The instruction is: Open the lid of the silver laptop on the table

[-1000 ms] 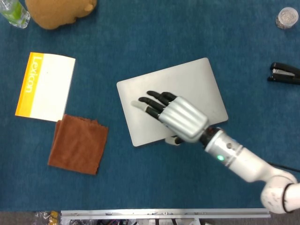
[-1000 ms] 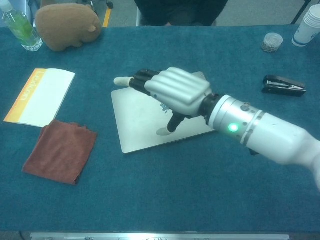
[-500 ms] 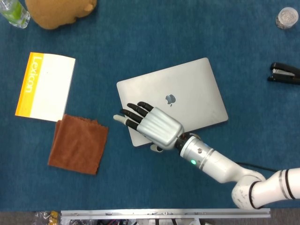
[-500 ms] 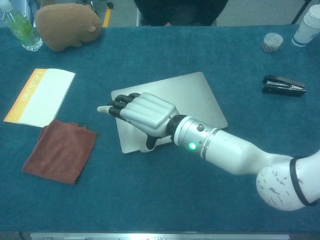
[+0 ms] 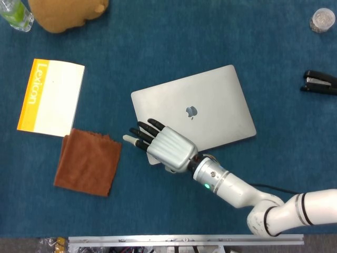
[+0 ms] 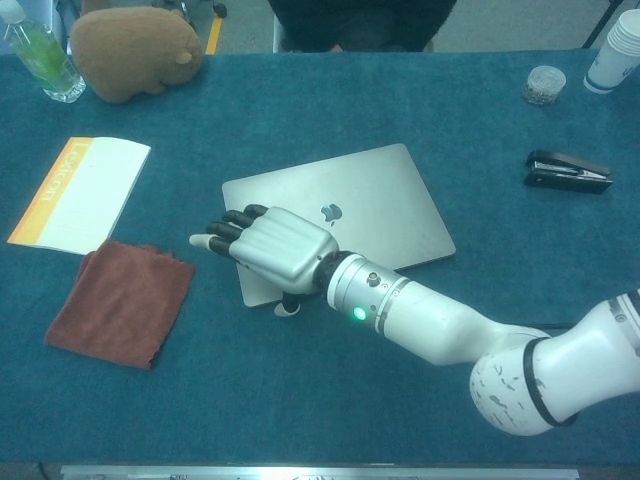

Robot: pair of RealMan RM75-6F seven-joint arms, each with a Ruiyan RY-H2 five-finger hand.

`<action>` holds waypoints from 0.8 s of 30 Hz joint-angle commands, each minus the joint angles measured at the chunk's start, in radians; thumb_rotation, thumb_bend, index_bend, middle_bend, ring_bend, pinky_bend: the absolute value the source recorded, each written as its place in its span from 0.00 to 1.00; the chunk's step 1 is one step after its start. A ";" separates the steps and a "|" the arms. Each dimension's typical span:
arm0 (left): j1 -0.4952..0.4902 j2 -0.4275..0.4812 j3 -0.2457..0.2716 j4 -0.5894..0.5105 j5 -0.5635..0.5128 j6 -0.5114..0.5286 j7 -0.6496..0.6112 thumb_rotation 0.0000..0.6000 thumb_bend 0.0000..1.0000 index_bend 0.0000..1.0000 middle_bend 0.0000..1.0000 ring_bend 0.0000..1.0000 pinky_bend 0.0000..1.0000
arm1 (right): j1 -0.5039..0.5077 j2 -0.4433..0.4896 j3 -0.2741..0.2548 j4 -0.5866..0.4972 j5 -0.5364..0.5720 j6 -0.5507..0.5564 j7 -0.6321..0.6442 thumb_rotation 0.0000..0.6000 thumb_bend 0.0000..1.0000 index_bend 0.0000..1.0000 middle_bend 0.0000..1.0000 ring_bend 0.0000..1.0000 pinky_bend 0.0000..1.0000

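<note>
Nearest us, the right hand [image 6: 268,247] sits over the near-left corner of the laptop [image 6: 375,205], palm down, fingers [image 5: 141,133] stretched leftward past the left edge. It grips nothing that we can see. The thumb seems to dip below the front edge, but we cannot tell whether it is hooked under the lid. The left hand is not in either view.

The laptop lies closed and flat mid-table, logo up, turned slightly so its long axis runs from near left to far right. From the hand, most of the lid spreads away to the right and far side — the hand is at the front corner, not the middle of the front edge. We judge the lift needs a fingertip under that front lip, then a swing up toward the far edge, where the hinge likely is. Lifting from the corner could skid the whole laptop.

Left of it lie a brown cloth [image 5: 87,162] and a yellow-white booklet [image 5: 51,97]; a stapler [image 5: 319,83] is far right.
</note>
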 commanded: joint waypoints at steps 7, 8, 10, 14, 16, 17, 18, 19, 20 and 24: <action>-0.002 -0.006 -0.001 0.014 -0.003 -0.005 -0.011 1.00 0.40 0.32 0.30 0.22 0.24 | 0.014 -0.044 0.006 0.068 0.010 -0.003 0.005 1.00 0.00 0.00 0.08 0.02 0.12; -0.002 -0.007 -0.001 0.016 -0.003 -0.005 -0.012 1.00 0.40 0.32 0.30 0.22 0.24 | 0.016 -0.048 0.006 0.074 0.010 -0.003 0.005 1.00 0.00 0.00 0.08 0.02 0.12; -0.001 -0.009 0.000 0.019 -0.003 -0.005 -0.015 1.00 0.40 0.32 0.30 0.22 0.24 | 0.019 -0.058 0.008 0.090 0.010 -0.003 0.005 1.00 0.00 0.00 0.07 0.02 0.12; 0.001 -0.011 0.000 0.026 -0.005 -0.005 -0.020 1.00 0.40 0.32 0.30 0.22 0.24 | 0.025 -0.077 0.017 0.121 0.013 -0.002 0.004 1.00 0.00 0.00 0.08 0.02 0.12; 0.001 -0.012 0.000 0.029 -0.005 -0.005 -0.023 1.00 0.40 0.32 0.30 0.22 0.24 | 0.029 -0.088 0.024 0.138 0.016 -0.001 0.005 1.00 0.00 0.00 0.08 0.02 0.12; 0.001 -0.013 0.001 0.031 -0.005 -0.005 -0.024 1.00 0.40 0.32 0.30 0.22 0.24 | 0.032 -0.094 0.029 0.148 0.018 -0.001 0.005 1.00 0.00 0.00 0.08 0.02 0.12; 0.001 -0.013 0.000 0.032 -0.006 -0.005 -0.025 1.00 0.40 0.32 0.30 0.22 0.24 | 0.034 -0.099 0.033 0.156 0.020 -0.001 0.004 1.00 0.00 0.00 0.07 0.02 0.12; 0.001 -0.014 0.000 0.033 -0.006 -0.005 -0.026 1.00 0.40 0.32 0.30 0.22 0.24 | 0.036 -0.104 0.037 0.164 0.022 0.000 0.003 1.00 0.00 0.00 0.07 0.02 0.12; 0.001 -0.014 0.000 0.035 -0.006 -0.005 -0.028 1.00 0.40 0.32 0.30 0.22 0.24 | 0.040 -0.111 0.043 0.177 0.025 -0.001 0.002 1.00 0.00 0.00 0.08 0.02 0.12; 0.001 -0.017 0.000 0.041 -0.008 -0.007 -0.033 1.00 0.40 0.32 0.30 0.22 0.24 | 0.052 -0.135 0.063 0.219 0.038 -0.003 -0.001 1.00 0.00 0.00 0.08 0.02 0.12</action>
